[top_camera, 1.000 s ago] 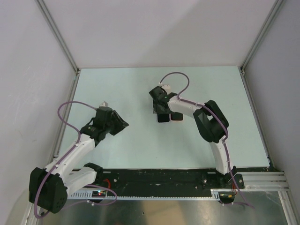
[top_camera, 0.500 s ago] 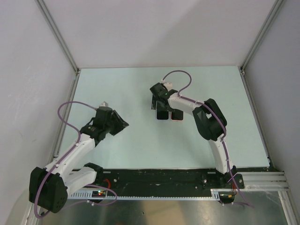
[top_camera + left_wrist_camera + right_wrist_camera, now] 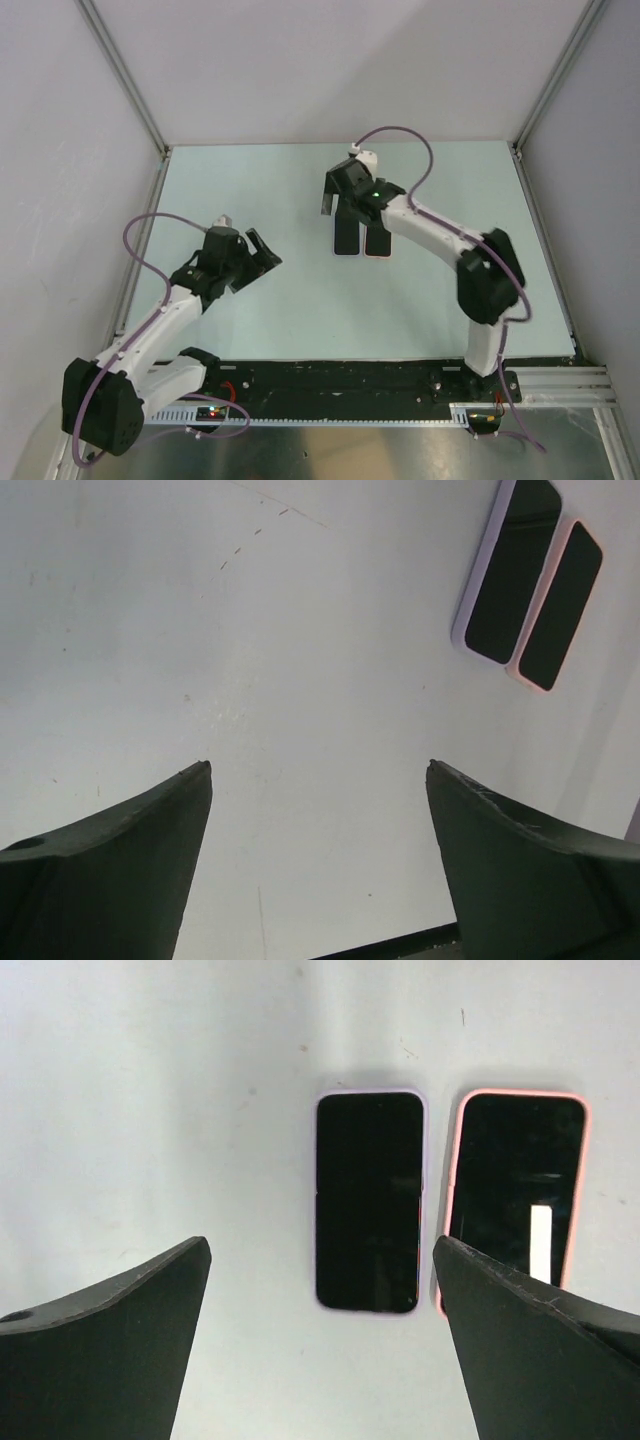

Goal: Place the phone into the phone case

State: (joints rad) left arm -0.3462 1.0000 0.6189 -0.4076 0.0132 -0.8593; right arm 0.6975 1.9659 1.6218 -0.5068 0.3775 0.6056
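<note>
Two dark slabs lie flat side by side on the table. The left one has a lilac rim [image 3: 368,1202], like a phone seated in a case. The right one has a pink rim [image 3: 515,1195] and a glossy dark face; I cannot tell whether it is a phone or an empty case. Both show in the top view, lilac [image 3: 348,238] and pink [image 3: 377,240], and in the left wrist view [image 3: 508,570]. My right gripper [image 3: 320,1245] is open and empty, hovering above them at their far end [image 3: 345,198]. My left gripper [image 3: 319,768] is open and empty, well to their left [image 3: 262,252].
The pale green table [image 3: 300,300] is walled by white panels at the back and sides, with metal posts at the corners. A black rail [image 3: 350,378] runs along the near edge by the arm bases.
My right gripper has risen off the two slabs and drawn back toward the far side, leaving both lying on the table. My left gripper has opened wider.
</note>
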